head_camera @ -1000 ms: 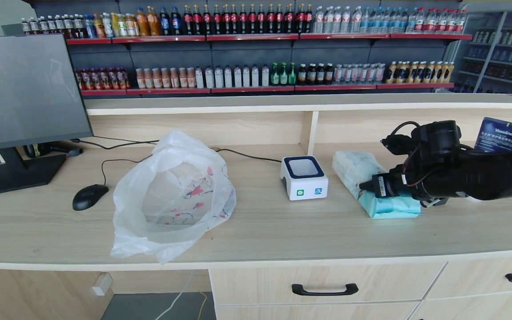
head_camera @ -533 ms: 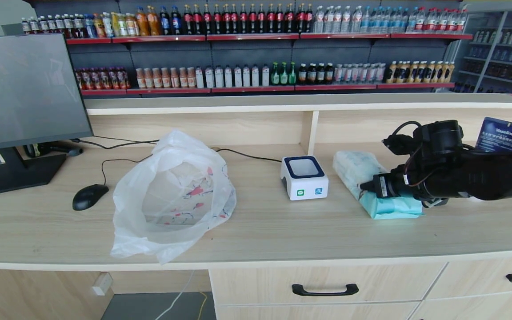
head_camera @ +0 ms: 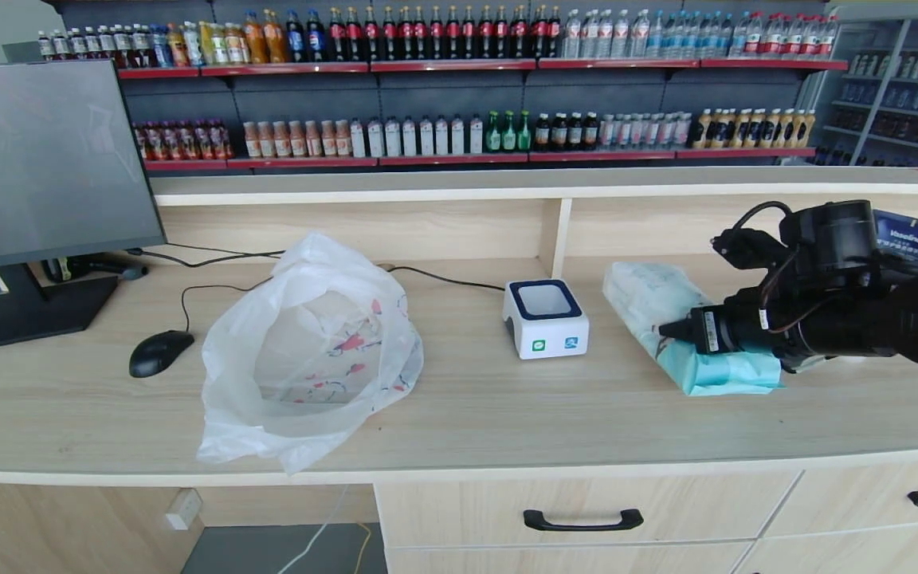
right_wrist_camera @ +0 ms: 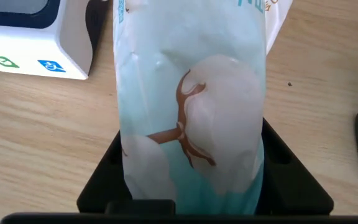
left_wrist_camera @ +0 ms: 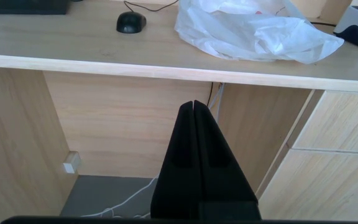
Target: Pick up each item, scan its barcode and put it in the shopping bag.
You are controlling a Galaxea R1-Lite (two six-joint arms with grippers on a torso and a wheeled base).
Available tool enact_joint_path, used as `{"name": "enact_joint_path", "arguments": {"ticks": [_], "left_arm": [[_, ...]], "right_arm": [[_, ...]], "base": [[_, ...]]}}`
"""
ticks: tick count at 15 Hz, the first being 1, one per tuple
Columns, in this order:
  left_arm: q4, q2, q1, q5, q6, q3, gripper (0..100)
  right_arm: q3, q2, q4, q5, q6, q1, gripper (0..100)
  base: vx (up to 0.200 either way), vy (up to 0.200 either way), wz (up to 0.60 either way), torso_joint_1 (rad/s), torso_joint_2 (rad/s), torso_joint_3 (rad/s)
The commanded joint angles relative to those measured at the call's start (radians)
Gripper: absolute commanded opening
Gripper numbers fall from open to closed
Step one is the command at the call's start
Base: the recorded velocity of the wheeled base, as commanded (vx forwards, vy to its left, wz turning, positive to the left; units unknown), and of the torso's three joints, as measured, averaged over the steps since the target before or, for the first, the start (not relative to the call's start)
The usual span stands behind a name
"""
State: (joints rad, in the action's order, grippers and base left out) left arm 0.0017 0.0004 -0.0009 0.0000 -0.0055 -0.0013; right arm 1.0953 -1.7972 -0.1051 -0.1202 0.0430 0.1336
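The right gripper (right_wrist_camera: 194,158) is seen clamped on a teal-and-white soft pack (head_camera: 650,303), with one finger at each side. The pack is located at the right of the head view, just right of the scanner (head_camera: 545,319). Whether it touches the counter (head_camera: 507,414) cannot be told. The shopping bag (head_camera: 311,351) is found open, left of centre, near the scanner. The left gripper (left_wrist_camera: 193,109) is held in front of the counter, a little above the height of its top, its fingers pressed together.

Left end effector (left_wrist_camera: 194,107) sits low, fingers together; right end effector (right_wrist_camera: 192,167) clamps the pack (right_wrist_camera: 182,74).
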Motion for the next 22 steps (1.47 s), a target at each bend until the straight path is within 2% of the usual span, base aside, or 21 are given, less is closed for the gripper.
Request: {"name": "enact_joint_path", "arguments": {"ticks": [1,5,8,15,16,18,20,22], "left_arm": [[-0.002,0.0,0.001,0.0,-0.001,0.001,0],[0.0,0.0,-0.001,0.0,-0.001,0.0,0],[0.0,0.0,-0.001,0.0,-0.001,0.0,0],[0.0,0.0,-0.001,0.0,-0.001,0.0,0],[0.0,0.0,0.001,0.0,-0.001,0.001,0],[0.0,0.0,-0.001,0.0,-0.001,0.001,0],[0.0,0.0,0.001,0.0,-0.001,0.0,0],[0.0,0.0,-0.001,0.0,-0.001,0.0,0]], "right_arm": [[-0.058,0.116,-0.005,-0.022,-0.002,0.0,0],[-0.166,0.289,-0.01,-0.072,-0.035,0.001,0],[-0.281,0.447,-0.061,-0.091,-0.141,0.034,0],[-0.641,0.664,-0.343,-0.121,-0.391,0.136,0],[-0.713,0.702,-0.461,-0.128,-0.604,0.19,0],[-0.721,0.699,-0.604,-0.128,-0.821,0.205,0],[-0.75,0.697,-0.645,-0.131,-0.881,0.247,0],[-0.839,0.697,-0.809,-0.131,-1.008,0.336,0]], "base": [[0.0,0.0,0.0,0.0,0.0,0.0],[0.0,0.0,0.0,0.0,0.0,0.0],[0.0,0.0,0.0,0.0,0.0,0.0],[0.0,0.0,0.0,0.0,0.0,0.0],[0.0,0.0,0.0,0.0,0.0,0.0],[0.0,0.0,0.0,0.0,0.0,0.0],[0.0,0.0,0.0,0.0,0.0,0.0],[0.0,0.0,0.0,0.0,0.0,0.0]]}}
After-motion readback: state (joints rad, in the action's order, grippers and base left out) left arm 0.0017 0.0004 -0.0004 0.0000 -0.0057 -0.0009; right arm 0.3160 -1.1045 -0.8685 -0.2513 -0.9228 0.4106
